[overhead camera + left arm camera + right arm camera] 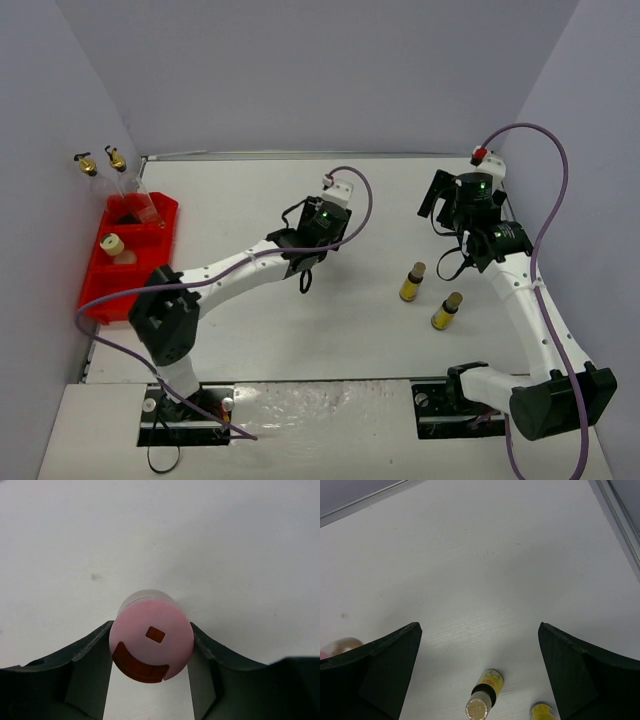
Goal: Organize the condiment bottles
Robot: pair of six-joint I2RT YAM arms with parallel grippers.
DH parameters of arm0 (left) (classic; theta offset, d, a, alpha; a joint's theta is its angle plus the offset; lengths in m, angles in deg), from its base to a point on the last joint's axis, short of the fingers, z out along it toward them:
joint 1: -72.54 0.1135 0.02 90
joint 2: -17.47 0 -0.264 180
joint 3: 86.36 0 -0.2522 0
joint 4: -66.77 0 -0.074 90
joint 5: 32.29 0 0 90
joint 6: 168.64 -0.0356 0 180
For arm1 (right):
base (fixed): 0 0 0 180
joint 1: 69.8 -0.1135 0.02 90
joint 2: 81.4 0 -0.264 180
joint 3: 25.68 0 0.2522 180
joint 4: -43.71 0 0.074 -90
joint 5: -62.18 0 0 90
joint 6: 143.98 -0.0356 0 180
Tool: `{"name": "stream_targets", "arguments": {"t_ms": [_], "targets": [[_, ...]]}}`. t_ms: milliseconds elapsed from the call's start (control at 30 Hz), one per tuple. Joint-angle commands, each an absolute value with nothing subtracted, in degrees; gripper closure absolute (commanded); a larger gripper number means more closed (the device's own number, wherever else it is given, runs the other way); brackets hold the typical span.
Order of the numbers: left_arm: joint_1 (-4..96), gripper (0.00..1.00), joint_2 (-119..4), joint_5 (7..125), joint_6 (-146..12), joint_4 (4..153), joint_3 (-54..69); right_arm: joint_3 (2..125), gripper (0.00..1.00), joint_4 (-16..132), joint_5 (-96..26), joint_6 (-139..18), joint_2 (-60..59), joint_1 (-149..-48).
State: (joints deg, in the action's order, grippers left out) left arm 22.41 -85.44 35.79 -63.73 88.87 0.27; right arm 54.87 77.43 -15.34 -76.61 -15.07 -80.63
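1. Left end effector [151, 629] pinching pink-capped bottle [150, 612] from both sides, mid-table [250, 195]; grip height not visible. Could slip or tilt if shallow.
2. Red tray [166, 214] at far left; risk of bumping yellow-capped bottle [113, 245] on entry.
3. Right end effector [479, 630] spread, empty, above slim yellow bottles [483, 700]; could topple them if lowered off-centre.

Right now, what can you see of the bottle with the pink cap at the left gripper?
The pink-capped bottle is seen from above: mostly its round, matt pink cap, plastic by the look, with a small rectangular hole and a crescent opening, both orange-brown inside. A pale edge of the body shows behind. It seems to be held above the white table. The left gripper is shut on it, one dark finger against each side of the cap.
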Motion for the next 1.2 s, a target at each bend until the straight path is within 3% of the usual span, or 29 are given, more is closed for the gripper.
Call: {"name": "stream_targets", "arguments": {"t_ms": [0,100,433,867,1167], "targets": [[27.7,1.00,-69.7,16.3,-60.0,90.6,1.4,56.9,0.00,75.2,-15.8,-76.3,-15.3,-80.3],[33.6,1.00,-64.1,12.4,-58.5,94.3,4.6,56.9,0.00,75.2,-16.5,-76.3,-14.8,-80.3],[60.1,1.00,-49.7,24.5,-55.4,97.6,16.5,56.5,0.00,74.1,-17.6,-76.7,-14.3,-80.3],[77.2,1.00,-52.1,35.5,-53.9,92.6,20.7,53.2,0.00,70.8,-19.5,-77.4,-14.5,-80.3],[81.0,1.00,-57.8,38.1,-54.0,84.4,22.8,52.0,0.00,69.1,-19.9,-77.2,-14.6,-80.3]]}}
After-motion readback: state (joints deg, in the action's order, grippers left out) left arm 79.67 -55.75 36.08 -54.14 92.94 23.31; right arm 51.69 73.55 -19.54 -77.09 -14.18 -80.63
